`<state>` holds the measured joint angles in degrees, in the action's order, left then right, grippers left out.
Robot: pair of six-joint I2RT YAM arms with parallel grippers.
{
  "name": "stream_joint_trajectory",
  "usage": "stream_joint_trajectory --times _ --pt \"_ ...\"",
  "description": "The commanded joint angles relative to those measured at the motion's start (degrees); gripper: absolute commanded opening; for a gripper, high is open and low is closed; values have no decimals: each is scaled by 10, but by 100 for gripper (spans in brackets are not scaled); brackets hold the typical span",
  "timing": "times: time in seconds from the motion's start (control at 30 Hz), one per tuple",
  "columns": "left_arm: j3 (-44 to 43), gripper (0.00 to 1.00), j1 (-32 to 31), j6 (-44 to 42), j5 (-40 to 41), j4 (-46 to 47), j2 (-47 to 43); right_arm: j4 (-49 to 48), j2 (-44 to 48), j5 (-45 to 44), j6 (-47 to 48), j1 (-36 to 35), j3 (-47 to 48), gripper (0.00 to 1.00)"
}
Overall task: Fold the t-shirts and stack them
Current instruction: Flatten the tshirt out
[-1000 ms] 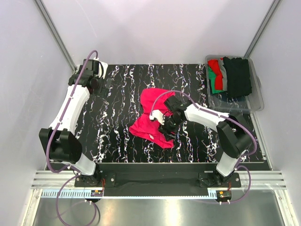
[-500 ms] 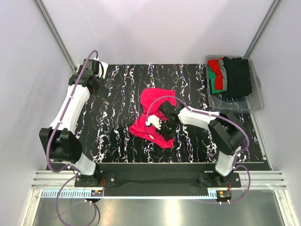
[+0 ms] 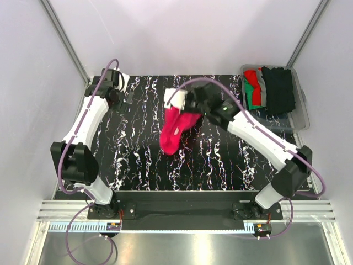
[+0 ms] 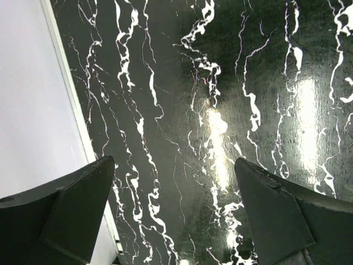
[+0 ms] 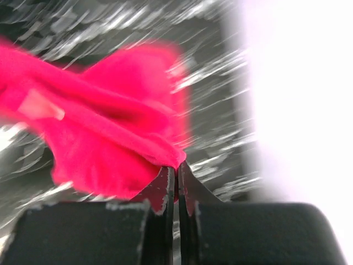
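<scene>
The right hand [image 5: 176, 172] is pinched shut on its outstretched arm, while the left hand [image 4: 172, 165] hangs spread wide open.

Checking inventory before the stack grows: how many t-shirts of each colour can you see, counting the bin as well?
Pink-red t-shirt: 1
Red t-shirt: 1
Green t-shirt: 1
Grey t-shirt: 1
Black t-shirt: 1
Total: 5, taking each colour in the bin as one shirt.

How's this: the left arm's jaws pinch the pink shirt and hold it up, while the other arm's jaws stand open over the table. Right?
No: the right arm pinches the pink shirt, as the right wrist view shows; the left arm is the one with open jaws.
</scene>
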<state>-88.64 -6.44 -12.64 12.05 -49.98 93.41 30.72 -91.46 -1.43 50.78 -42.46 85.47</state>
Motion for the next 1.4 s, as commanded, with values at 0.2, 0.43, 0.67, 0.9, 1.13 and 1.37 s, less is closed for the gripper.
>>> stream_joint_trajectory --times 0.2,0.43,0.67,0.9,1.13,1.37 --pt "-71 97 3 -11 -24 48 -16 -187 -34 -14 202 -36 265 0" --pt "-62 97 3 -6 -46 52 -32 -213 -59 -88 236 -1 304 0" --pt "14 94 -3 -18 -117 65 -11 -213 -43 -164 150 120 94 0" --pt "-71 86 -6 -23 -191 66 161 -208 -30 -165 117 164 -9 0" --pt "-295 61 -6 -11 -244 -49 368 -183 -28 -176 107 169 -17 0" --pt "-403 64 -13 14 -292 -41 443 -169 -35 -176 103 173 -28 0"
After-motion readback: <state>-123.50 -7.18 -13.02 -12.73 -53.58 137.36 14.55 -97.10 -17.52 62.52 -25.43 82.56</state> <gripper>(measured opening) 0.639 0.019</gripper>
